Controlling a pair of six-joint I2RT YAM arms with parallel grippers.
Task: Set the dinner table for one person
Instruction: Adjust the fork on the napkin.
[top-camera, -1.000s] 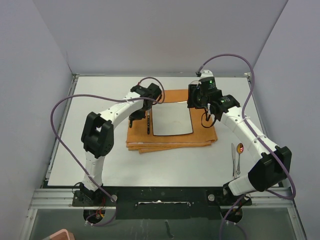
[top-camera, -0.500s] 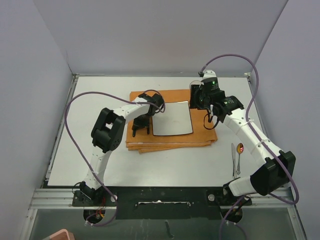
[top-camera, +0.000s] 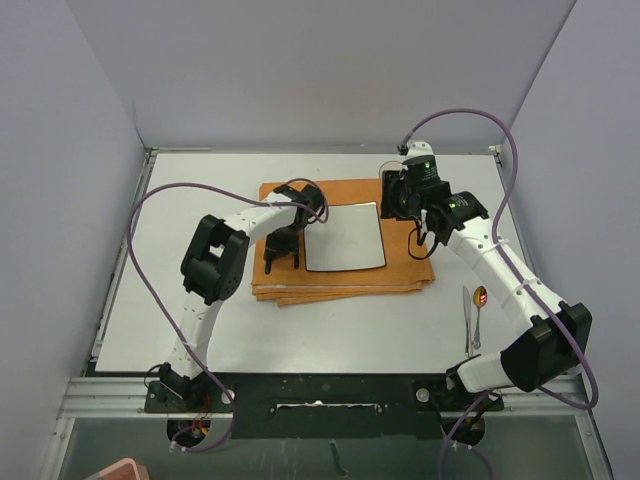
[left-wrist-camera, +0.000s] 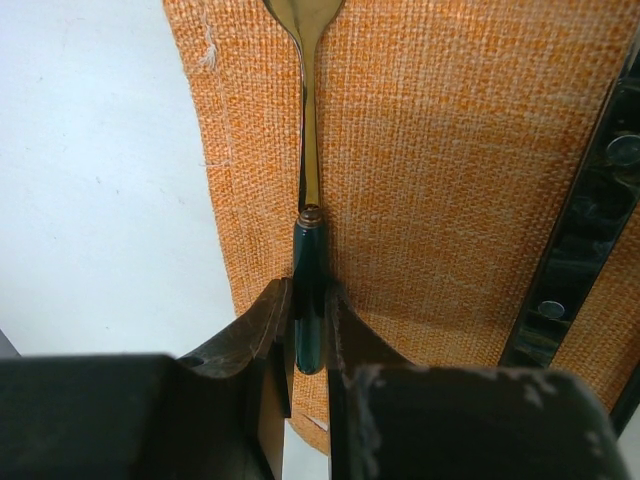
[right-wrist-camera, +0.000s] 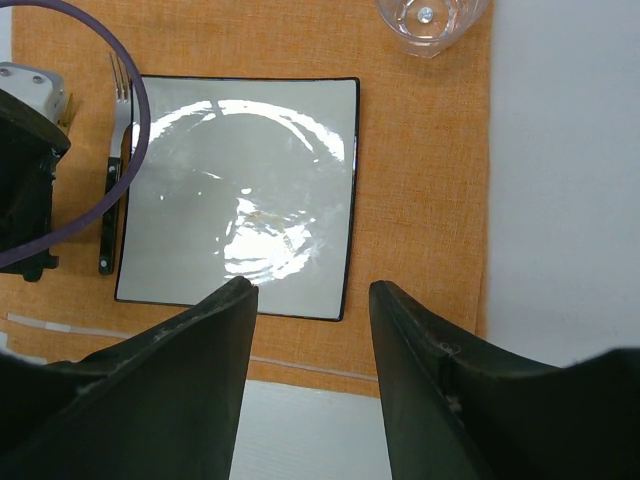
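Note:
On the dinner table (top-camera: 200, 320) lies a folded orange mat (top-camera: 340, 282) with a square white plate (top-camera: 344, 237) on it. My left gripper (top-camera: 280, 247) is low over the mat's left part, shut on the dark handle of a fork (left-wrist-camera: 311, 150). The fork (right-wrist-camera: 112, 170) points away from me along the mat's left edge, on or just above the cloth. My right gripper (right-wrist-camera: 308, 300) hangs high over the mat's near edge, open and empty. A clear glass (right-wrist-camera: 430, 20) stands at the mat's far right corner.
A knife (top-camera: 466, 312) and a spoon (top-camera: 478, 318) lie side by side on the bare table, near and right of the mat. Purple cables loop over both arms. Grey walls close in the table on three sides.
The left arm's elbow swung forward and right, and its gripper shifted slightly toward the plate. The right arm drew a little to the right. Almost nothing moved in the last half second.

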